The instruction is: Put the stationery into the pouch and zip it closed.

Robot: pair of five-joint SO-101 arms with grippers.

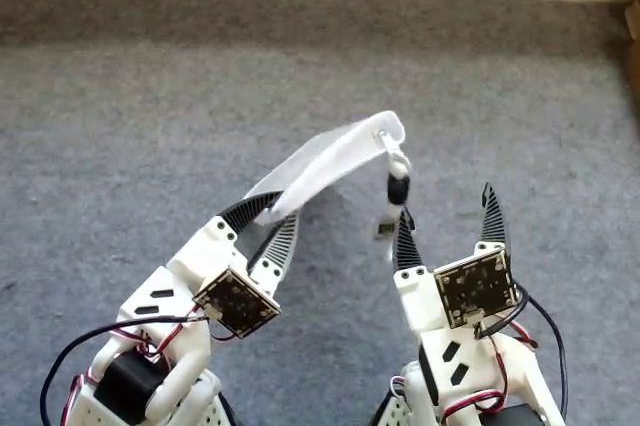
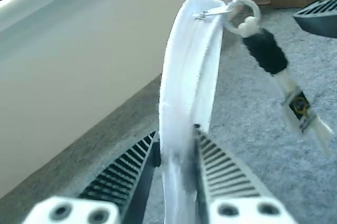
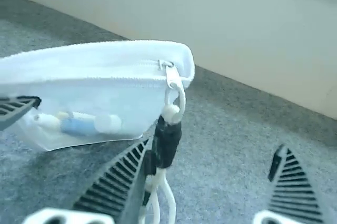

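**Condition.** The pouch hangs clear of the grey-covered bench, held by 1 end. The left gripper has its fingers pinching the fabric edge. The right gripper stands beside the free end with its fingers spread wide, gripping nothing. The pull cord dangles against its nearer finger.

**Risks, as I judge them:**
1. The pinch covers little fabric — a jolt of the left arm could let the pouch slip and drop to the bench.
2. The cord lies against a right finger, so a sideways move of that arm could snag it and drag the slider back, reopening the zip.
3. If the zip is not fully home, the contents could work toward the gap while the pouch hangs tilted.

**Views compared.** The right wrist view shows the stationery inside, seen through the translucent wall. It also shows the slider at the end of the zip line, which looks shut. The left wrist view shows the pinch itself — fabric squeezed between both fingers. The high view gives the spacing of the 2 arms.
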